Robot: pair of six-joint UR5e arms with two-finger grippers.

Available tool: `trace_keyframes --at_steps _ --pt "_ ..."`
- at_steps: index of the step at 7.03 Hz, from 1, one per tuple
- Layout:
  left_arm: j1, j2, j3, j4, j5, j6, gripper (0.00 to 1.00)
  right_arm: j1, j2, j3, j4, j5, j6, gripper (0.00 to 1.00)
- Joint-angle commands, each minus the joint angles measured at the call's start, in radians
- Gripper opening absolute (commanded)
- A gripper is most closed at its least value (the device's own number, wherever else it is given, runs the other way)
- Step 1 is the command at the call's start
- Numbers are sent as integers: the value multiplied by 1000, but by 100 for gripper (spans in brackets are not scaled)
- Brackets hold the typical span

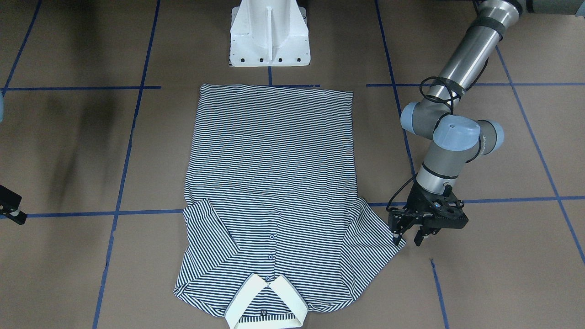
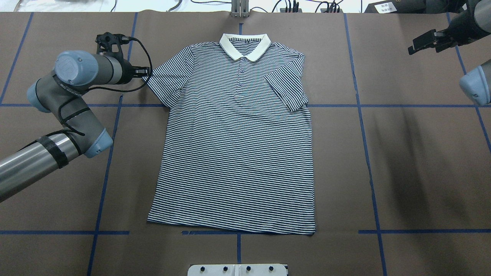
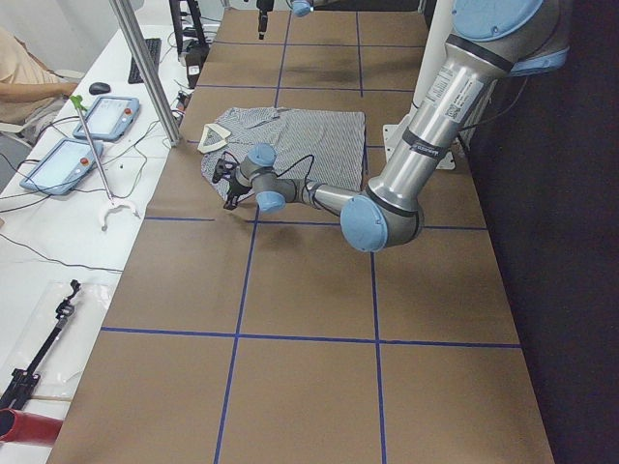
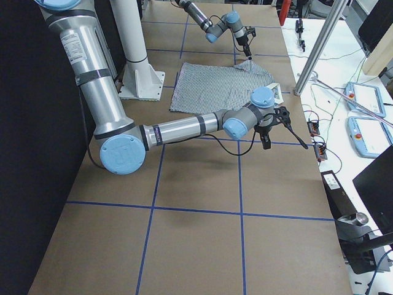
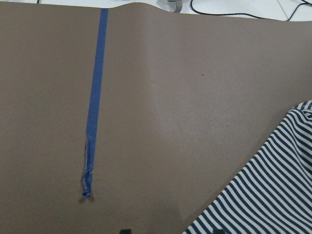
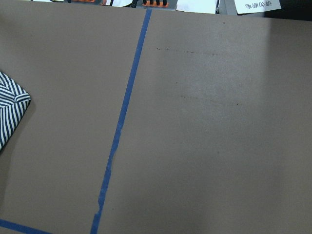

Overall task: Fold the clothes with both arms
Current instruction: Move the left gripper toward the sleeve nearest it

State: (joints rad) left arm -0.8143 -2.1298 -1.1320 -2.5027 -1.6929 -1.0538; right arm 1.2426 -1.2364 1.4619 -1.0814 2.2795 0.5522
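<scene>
The striped polo shirt (image 2: 234, 145) lies flat, face up, on the brown table with its white collar (image 2: 245, 46) at the far edge. One sleeve (image 2: 285, 90) is folded in onto the chest; the other sleeve (image 1: 377, 228) lies spread out. My left gripper (image 1: 407, 241) is open and points down at the tip of the spread sleeve, with one fingertip (image 1: 396, 238) at the cloth's edge. The left wrist view shows that sleeve (image 5: 263, 185) at lower right. My right gripper (image 2: 424, 41) hovers far off to the side above bare table; its jaws are apart.
The white pedestal base (image 1: 269, 36) stands just past the shirt's hem. Blue tape lines (image 2: 360, 115) grid the brown table. A white bench with tablets (image 3: 106, 121), cables and a metal post (image 3: 145, 68) runs along the far side, where a person's arm (image 3: 29, 72) rests.
</scene>
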Motion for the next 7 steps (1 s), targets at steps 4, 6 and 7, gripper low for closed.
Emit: trace_keyframes --at_steps 4,6,7 --pt "14 -2 1 2 16 0 61 1 0 -2 0 -6 0 100" --pt "21 -2 3 2 19 0 60 1 -2 -2 0 -6 0 100" --pt "24 -2 3 2 30 0 60 1 -2 -2 0 -6 0 100"
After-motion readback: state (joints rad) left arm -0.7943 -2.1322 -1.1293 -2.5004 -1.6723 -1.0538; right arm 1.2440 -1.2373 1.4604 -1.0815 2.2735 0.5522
